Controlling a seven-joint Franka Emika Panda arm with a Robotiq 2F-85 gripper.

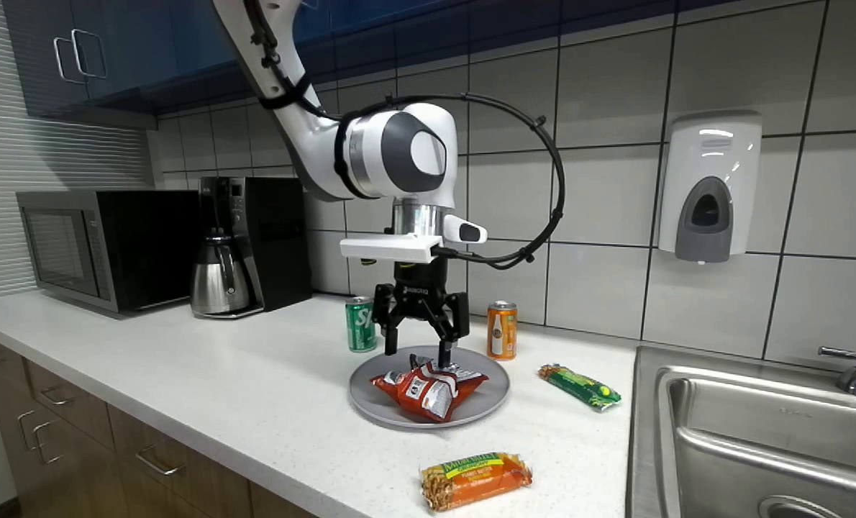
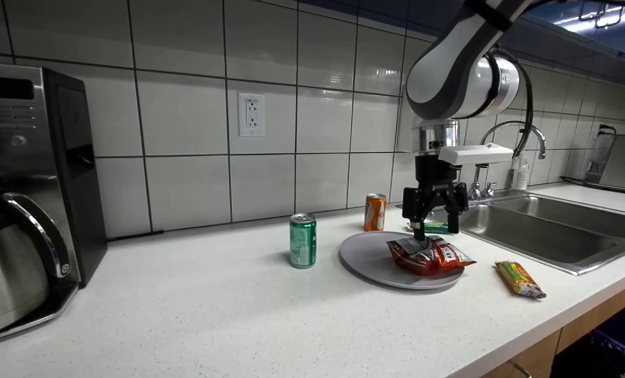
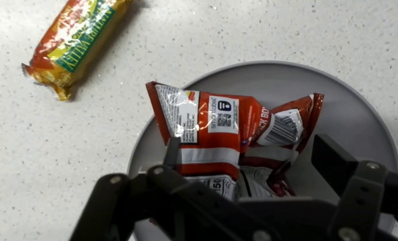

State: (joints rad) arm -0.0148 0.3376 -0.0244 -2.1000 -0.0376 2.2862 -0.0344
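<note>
My gripper (image 1: 418, 354) is open and points down over a crumpled red snack bag (image 1: 431, 388). The bag lies on a grey plate (image 1: 370, 404). In the wrist view the fingers (image 3: 246, 145) stand apart on either side of the bag (image 3: 219, 134), and the gripper body hides its lower part. One fingertip is very close to the bag; I cannot tell whether it touches. An exterior view also shows the gripper (image 2: 436, 234), the bag (image 2: 433, 262) and the plate (image 2: 365, 260). A green can (image 1: 360, 325) and an orange can (image 1: 502, 331) stand upright behind the plate.
An orange granola bar (image 1: 477, 480) lies near the counter's front, and a green-wrapped bar (image 1: 583, 386) lies beside the sink (image 1: 647, 432). A coffee maker (image 1: 273, 244) and microwave (image 1: 111, 248) stand at the far end. A soap dispenser (image 1: 716, 158) hangs on the tiled wall.
</note>
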